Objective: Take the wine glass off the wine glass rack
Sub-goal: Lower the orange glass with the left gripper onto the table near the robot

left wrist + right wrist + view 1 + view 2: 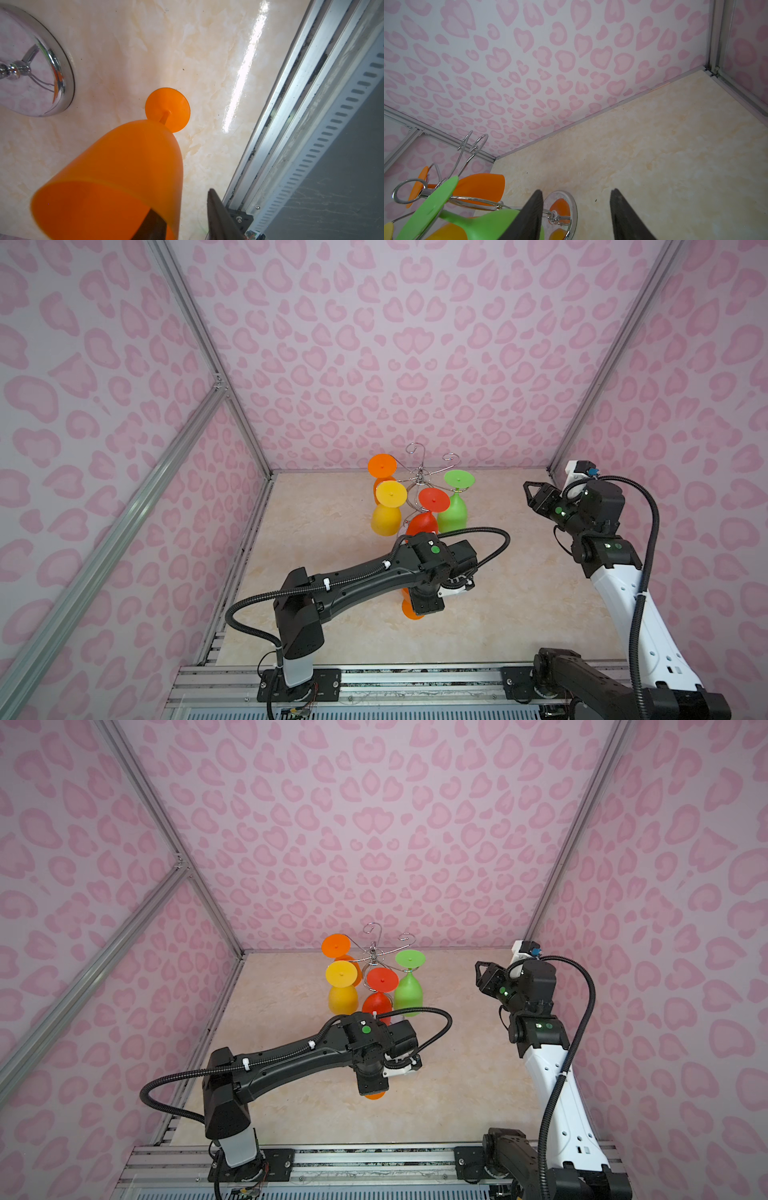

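An orange wine glass (128, 158) stands upright with its foot (174, 104) on the marble table, apart from the wine glass rack. My left gripper (180, 200) is open over its rim: one finger shows dark through the bowl wall, the other finger (216, 207) stands outside with a gap to the glass. In both top views only a sliver of this glass (409, 612) (374, 1095) shows under the left wrist. The chrome wine glass rack (419, 477) (374, 955) stands at the back. My right gripper (530, 493) (576, 190) hangs open and empty to the rack's right.
Orange (382, 466), yellow (390, 494), red (433, 499) and green (458, 480) glasses hang upside down on the rack. Its disc base (62, 68) (572, 204) lies close to the standing glass. An aluminium rail (301, 108) borders the table's front edge.
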`<action>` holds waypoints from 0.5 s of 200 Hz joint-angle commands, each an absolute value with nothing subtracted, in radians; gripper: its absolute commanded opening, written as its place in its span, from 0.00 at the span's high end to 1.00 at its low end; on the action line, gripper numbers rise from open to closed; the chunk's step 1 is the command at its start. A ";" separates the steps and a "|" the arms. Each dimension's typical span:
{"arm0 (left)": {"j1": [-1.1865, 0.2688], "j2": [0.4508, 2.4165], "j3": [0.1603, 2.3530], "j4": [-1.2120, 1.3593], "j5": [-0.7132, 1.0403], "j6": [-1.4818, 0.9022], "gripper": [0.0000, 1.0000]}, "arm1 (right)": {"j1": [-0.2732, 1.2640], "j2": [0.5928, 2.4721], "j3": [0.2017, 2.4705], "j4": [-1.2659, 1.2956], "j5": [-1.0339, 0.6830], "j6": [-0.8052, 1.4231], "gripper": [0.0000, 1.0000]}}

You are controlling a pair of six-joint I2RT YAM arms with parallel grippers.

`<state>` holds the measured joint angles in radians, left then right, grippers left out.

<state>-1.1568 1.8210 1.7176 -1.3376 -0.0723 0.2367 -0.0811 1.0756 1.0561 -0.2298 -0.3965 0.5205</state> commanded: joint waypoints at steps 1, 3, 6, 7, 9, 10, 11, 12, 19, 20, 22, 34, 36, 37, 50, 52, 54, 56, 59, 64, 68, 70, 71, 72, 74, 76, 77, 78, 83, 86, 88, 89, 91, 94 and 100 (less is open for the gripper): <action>-1.157 1.781 1.749 -1.361 -0.114 0.227 0.57 | -0.081 1.070 1.051 -0.204 -0.415 0.527 0.47; -1.157 1.777 1.753 -1.363 -0.119 0.225 0.56 | -0.081 1.069 1.050 -0.203 -0.417 0.526 0.47; -1.156 1.771 1.757 -1.366 -0.125 0.224 0.54 | -0.081 1.069 1.049 -0.202 -0.419 0.528 0.46; -1.156 1.769 1.761 -1.367 -0.127 0.223 0.54 | -0.081 1.068 1.049 -0.201 -0.419 0.530 0.46; -1.157 1.764 1.765 -1.369 -0.131 0.222 0.52 | -0.081 1.068 1.048 -0.201 -0.421 0.529 0.46; -1.157 1.762 1.766 -1.369 -0.133 0.221 0.52 | -0.081 1.068 1.047 -0.200 -0.422 0.530 0.46; -1.157 1.759 1.768 -1.370 -0.135 0.221 0.51 | -0.081 1.068 1.048 -0.200 -0.423 0.530 0.45; -1.157 1.757 1.771 -1.370 -0.137 0.221 0.51 | -0.081 1.068 1.048 -0.200 -0.423 0.531 0.45; -1.157 1.736 1.780 -1.370 -0.148 0.218 0.47 | -0.081 1.067 1.045 -0.198 -0.428 0.537 0.45; -1.157 1.733 1.782 -1.370 -0.149 0.218 0.46 | -0.081 1.067 1.046 -0.197 -0.429 0.538 0.45; -1.157 1.727 1.785 -1.370 -0.151 0.217 0.45 | -0.081 1.067 1.045 -0.196 -0.430 0.539 0.45; -1.157 1.694 1.803 -1.372 -0.168 0.211 0.38 | -0.081 1.067 1.040 -0.187 -0.447 0.556 0.44; -1.157 1.687 1.805 -1.373 -0.171 0.211 0.37 | -0.081 1.067 1.040 -0.185 -0.451 0.558 0.44; -1.157 1.684 1.806 -1.373 -0.172 0.211 0.36 | -0.081 1.066 1.039 -0.184 -0.452 0.560 0.44; -1.157 1.647 1.821 -1.380 -0.193 0.203 0.32 | -0.079 1.065 1.031 -0.166 -0.477 0.580 0.43; -1.157 1.642 1.824 -1.380 -0.198 0.202 0.32 | -0.078 1.065 1.031 -0.166 -0.478 0.582 0.43; -1.157 1.637 1.826 -1.381 -0.203 0.200 0.31 | -0.078 1.063 1.029 -0.164 -0.484 0.585 0.43; -1.157 1.631 1.829 -1.381 -0.206 0.198 0.31 | -0.077 1.063 1.029 -0.162 -0.486 0.587 0.43; -1.157 1.620 1.832 -1.379 -0.214 0.195 0.31 | -0.076 1.063 1.029 -0.160 -0.489 0.588 0.43; -1.156 1.602 1.837 -1.377 -0.222 0.192 0.31 | -0.072 1.059 1.028 -0.159 -0.495 0.590 0.43; -1.157 1.586 1.840 -1.373 -0.229 0.189 0.31 | -0.067 1.055 1.027 -0.155 -0.497 0.593 0.43; -1.157 1.577 1.841 -1.369 -0.232 0.188 0.31 | -0.066 1.053 1.026 -0.153 -0.500 0.595 0.43; -1.157 1.571 1.841 -1.366 -0.233 0.187 0.31 | -0.065 1.053 1.026 -0.151 -0.500 0.597 0.43; -1.157 1.567 1.841 -1.363 -0.234 0.187 0.31 | -0.064 1.052 1.025 -0.150 -0.501 0.598 0.43; -1.157 1.556 1.841 -1.358 -0.238 0.186 0.31 | -0.060 1.050 1.024 -0.146 -0.503 0.600 0.43; -1.157 1.547 1.840 -1.350 -0.241 0.185 0.31 | -0.058 1.049 1.023 -0.144 -0.504 0.601 0.43; -1.157 1.541 1.840 -1.346 -0.242 0.184 0.31 | -0.057 1.047 1.022 -0.141 -0.505 0.604 0.43; -1.157 1.535 1.840 -1.343 -0.244 0.184 0.31 | -0.055 1.047 1.021 -0.140 -0.506 0.607 0.43; -1.157 1.506 1.838 -1.318 -0.255 0.180 0.31 | -0.046 1.043 1.018 -0.128 -0.516 0.616 0.43; -1.157 1.487 1.836 -1.300 -0.262 0.177 0.31 | -0.042 1.042 1.016 -0.121 -0.524 0.623 0.43; -1.157 1.473 1.833 -1.286 -0.266 0.175 0.31 | -0.038 1.041 1.015 -0.116 -0.529 0.629 0.43; -1.157 1.466 1.832 -1.279 -0.268 0.174 0.31 | -0.037 1.040 1.015 -0.114 -0.530 0.631 0.43; -1.157 1.451 1.828 -1.264 -0.271 0.173 0.31 | -0.033 1.040 1.015 -0.109 -0.535 0.637 0.43; -1.157 1.429 1.822 -1.239 -0.276 0.171 0.31 | -0.027 1.039 1.014 -0.103 -0.542 0.645 0.43; -1.157 1.379 1.803 -1.177 -0.284 0.168 0.31 | -0.014 1.039 1.012 -0.086 -0.555 0.664 0.43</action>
